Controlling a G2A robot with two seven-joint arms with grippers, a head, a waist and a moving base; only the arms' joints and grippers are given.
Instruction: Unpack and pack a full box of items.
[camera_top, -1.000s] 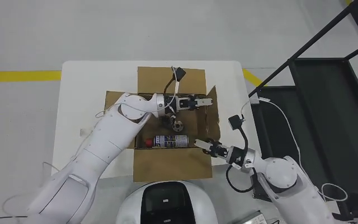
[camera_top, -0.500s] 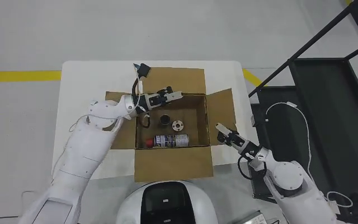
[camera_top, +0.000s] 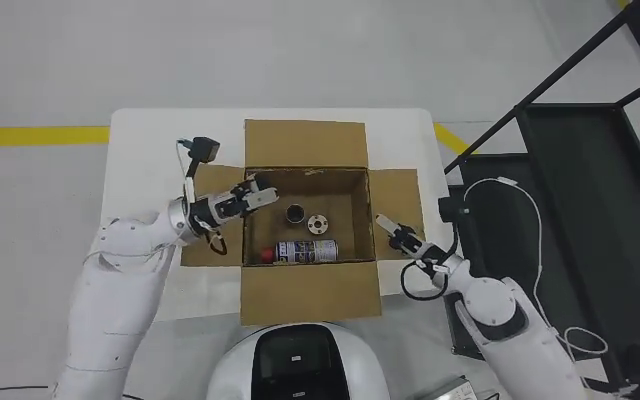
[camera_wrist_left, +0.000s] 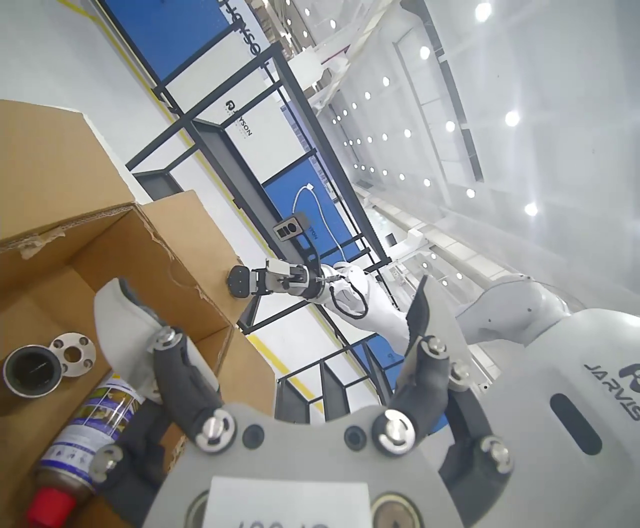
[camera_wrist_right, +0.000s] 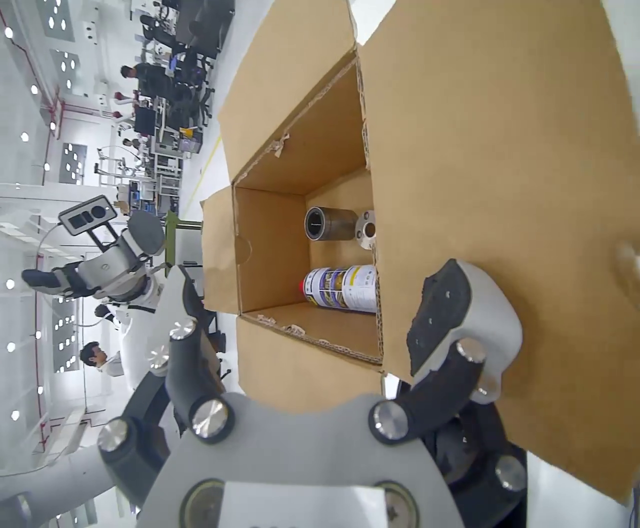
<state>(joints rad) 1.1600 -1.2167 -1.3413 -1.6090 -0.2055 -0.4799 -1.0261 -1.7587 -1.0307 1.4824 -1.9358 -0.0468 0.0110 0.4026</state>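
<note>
**Both arms bent inward, both end effectors open**

The left arm (camera_top: 125, 248) comes in from the robot's left side, elbow low and forearm angled across toward the other arm. The left end effector (camera_top: 257, 190) is level, and its two fingers (camera_wrist_left: 120, 310) are spread wide with nothing between them. The right arm (camera_top: 492, 308) is folded at the elbow on the robot's right, its forearm pointing back toward the left arm. The right end effector (camera_top: 391, 229) also has its dark-padded fingers parted and empty. The two end effectors face each other, well apart.
</note>
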